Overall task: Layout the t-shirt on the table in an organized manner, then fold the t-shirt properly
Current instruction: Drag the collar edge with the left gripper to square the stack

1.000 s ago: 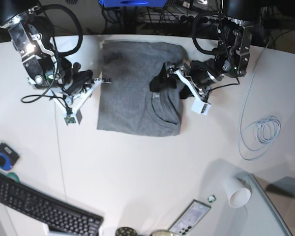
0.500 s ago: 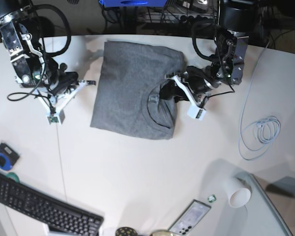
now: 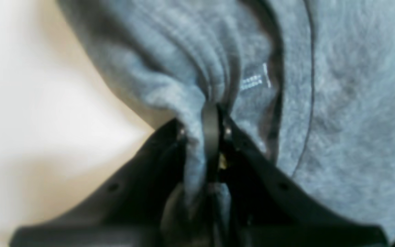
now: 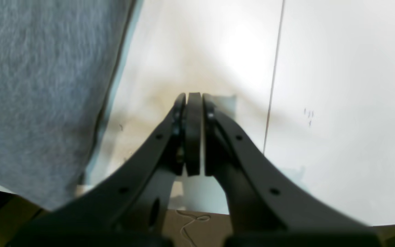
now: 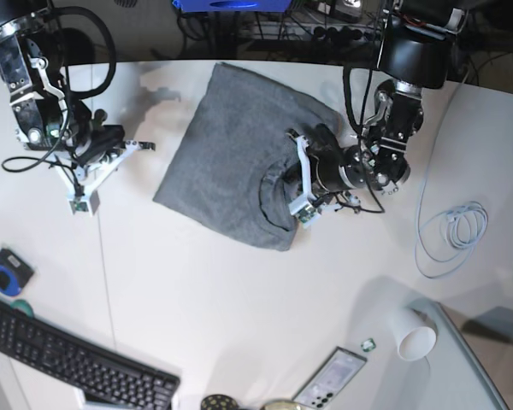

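Gripping the heather-grey cotton t-shirt (image 5: pixel 239 162) near its collar, the left gripper (image 3: pixel 211 137) pinches bunched fabric, likely to drag it straight.

It lies skewed by the white table's (image 5: pixel 239 290) far edge; the right gripper (image 4: pixel 193 133) is closed and empty beside its hem. A coiled white cable (image 5: pixel 451 235) lies well clear.

Table (image 5: pixel 239 290): white, smooth, curved far edge, thin dark seam running near-to-far on the left.
T-shirt (image 5: pixel 231 154): grey, folded, lying askew at far centre.
Cable (image 5: pixel 451 235): white, coiled, at right.
Paper cup (image 5: pixel 410 335): upright, near right, beside a grey glass panel (image 5: pixel 466 359).
Keyboard (image 5: pixel 68 363): black, near left corner.
Phone (image 5: pixel 329 377): near edge, centre-right.
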You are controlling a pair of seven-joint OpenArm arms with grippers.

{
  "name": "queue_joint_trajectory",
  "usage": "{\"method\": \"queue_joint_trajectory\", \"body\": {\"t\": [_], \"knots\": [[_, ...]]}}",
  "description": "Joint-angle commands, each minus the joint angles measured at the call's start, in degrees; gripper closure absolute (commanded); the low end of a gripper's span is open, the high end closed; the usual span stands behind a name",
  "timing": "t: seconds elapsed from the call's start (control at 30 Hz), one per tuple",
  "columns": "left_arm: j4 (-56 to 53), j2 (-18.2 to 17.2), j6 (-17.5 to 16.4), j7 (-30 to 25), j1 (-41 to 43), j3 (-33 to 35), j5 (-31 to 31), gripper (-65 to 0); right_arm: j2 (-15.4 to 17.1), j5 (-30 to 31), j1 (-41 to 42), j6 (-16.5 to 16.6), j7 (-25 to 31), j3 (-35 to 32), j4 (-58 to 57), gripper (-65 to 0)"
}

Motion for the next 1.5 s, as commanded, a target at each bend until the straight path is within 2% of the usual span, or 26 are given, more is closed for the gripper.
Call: {"method": "queue_joint_trajectory", "body": {"t": [0.0,0.13,0.23,0.37,0.47,0.57,0.8,1.33,1.47], "knots": [[-0.4,-1.2,1.7,4.5,-0.6,2.9,6.3,0.0,0.5,0.1,0.6,0.3,0.9,0.4,1.2,-0.8],[-0.6,-2.7,1.7,4.3,-5.5,14.5,12.0,0.0,0.5,0.1,0.7,0.3,0.9,0.4,1.2,-0.8],[-0.6,-2.8,1.7,4.3,-9.6,21.6,15.4,0.0,0.0,0.3,0.0,0.3,0.7,4.6,1.2,-0.8],[-0.6,-1.6,1.7,4.3,-14.1,28.3,15.9,0.0,-1.3,0.3,-1.6,0.3,0.6,11.1,1.2,-0.8],[-0.6,1.1,1.7,2.3,-15.5,31.2,16.3,0.0,-1.3,0.3,-3.0,0.3,0.8,14.5,1.2,-0.8],[-0.6,3.3,1.7,-0.4,-15.5,32.4,16.4,0.0,-1.3,0.3,-3.4,0.3,0.8,16.0,1.2,-0.8],[-0.7,6.7,1.7,-0.7,-15.6,32.5,16.5,0.0,-1.4,0.3,-4.7,0.3,0.8,18.9,1.2,-0.8],[-5.5,6.7,1.7,-0.1,-15.3,31.9,16.3,0.0,-1.4,0.3,-4.8,0.3,0.8,19.3,1.2,-0.8],[-3.4,7.1,1.7,4.3,-16.6,32.1,16.3,0.0,-1.4,0.3,-4.8,0.3,0.8,19.2,1.2,-0.8]]}}
